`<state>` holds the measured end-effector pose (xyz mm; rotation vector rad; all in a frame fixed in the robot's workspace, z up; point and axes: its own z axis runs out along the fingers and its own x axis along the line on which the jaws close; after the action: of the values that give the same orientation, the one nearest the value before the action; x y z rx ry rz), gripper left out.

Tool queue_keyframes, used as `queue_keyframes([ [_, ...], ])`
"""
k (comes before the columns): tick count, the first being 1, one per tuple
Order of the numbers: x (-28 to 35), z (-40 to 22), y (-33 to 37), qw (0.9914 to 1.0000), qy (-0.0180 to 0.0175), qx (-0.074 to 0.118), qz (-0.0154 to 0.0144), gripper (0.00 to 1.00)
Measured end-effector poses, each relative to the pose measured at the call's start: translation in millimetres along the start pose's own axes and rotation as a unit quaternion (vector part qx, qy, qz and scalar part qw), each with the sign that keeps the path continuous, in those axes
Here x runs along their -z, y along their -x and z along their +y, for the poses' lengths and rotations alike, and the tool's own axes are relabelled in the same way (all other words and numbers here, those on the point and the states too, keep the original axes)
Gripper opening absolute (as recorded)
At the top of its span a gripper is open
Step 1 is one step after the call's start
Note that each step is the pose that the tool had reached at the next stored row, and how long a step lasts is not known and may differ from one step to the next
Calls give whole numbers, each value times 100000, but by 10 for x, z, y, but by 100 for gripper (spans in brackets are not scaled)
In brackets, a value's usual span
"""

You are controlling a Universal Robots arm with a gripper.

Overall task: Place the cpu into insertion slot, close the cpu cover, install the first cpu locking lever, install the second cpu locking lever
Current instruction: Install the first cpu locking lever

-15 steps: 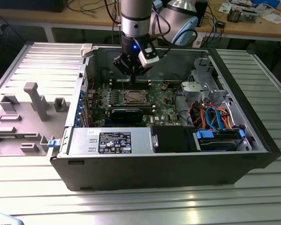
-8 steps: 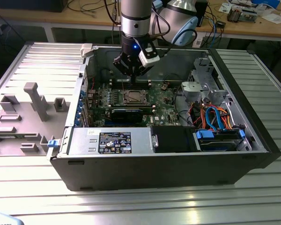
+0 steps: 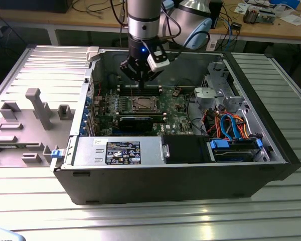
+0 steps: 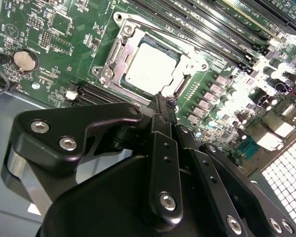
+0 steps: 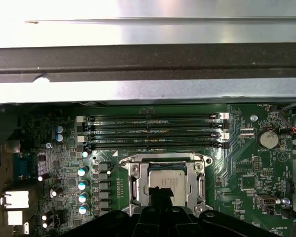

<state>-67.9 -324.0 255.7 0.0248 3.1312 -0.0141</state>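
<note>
Inspection, taken across the exterior view from its left.

**Left of frame:** the grey fixture blocks [image 3: 35, 108] stand on the ribbed table, well apart from the work.

**Centre:** inside the open computer case [image 3: 190, 175], the gripper [image 3: 139, 75] hangs above the green motherboard [image 3: 175, 108], just above the insertion slot [image 5: 200, 168]. In both wrist views its fingers are drawn together into one narrow tip and carry nothing.

The cpu [image 4: 150, 66] lies flat in the slot with its silver top showing. The cpu cover [image 4: 116, 54] lies down around it, framing the chip through its window. I cannot tell whether either locking lever is latched.

My judgement is that the step in hand concerns the cover and levers.
- Keep your tip on the metal frame and wire only, never on the chip face.
- Press straight and steadily.
- Stay off the memory slots [image 5: 153, 131] beside the socket.

**Right of frame:** the drive cage [image 3: 218, 93] and coloured cables [image 3: 231, 125] sit near the board. Watch the arm's clearance there.
</note>
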Motion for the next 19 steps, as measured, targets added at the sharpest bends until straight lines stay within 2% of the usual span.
queue_keyframes([
  [11, 28, 1, -25, 100000, -3, 1, -12, 11],
  [12, 28, 4, -78, 100000, 0, 2, -21, 11],
  [13, 28, 5, -99, 100000, 0, 2, -24, 11],
  [19, 29, 12, -158, 100000, -1, -4, -24, 11],
])
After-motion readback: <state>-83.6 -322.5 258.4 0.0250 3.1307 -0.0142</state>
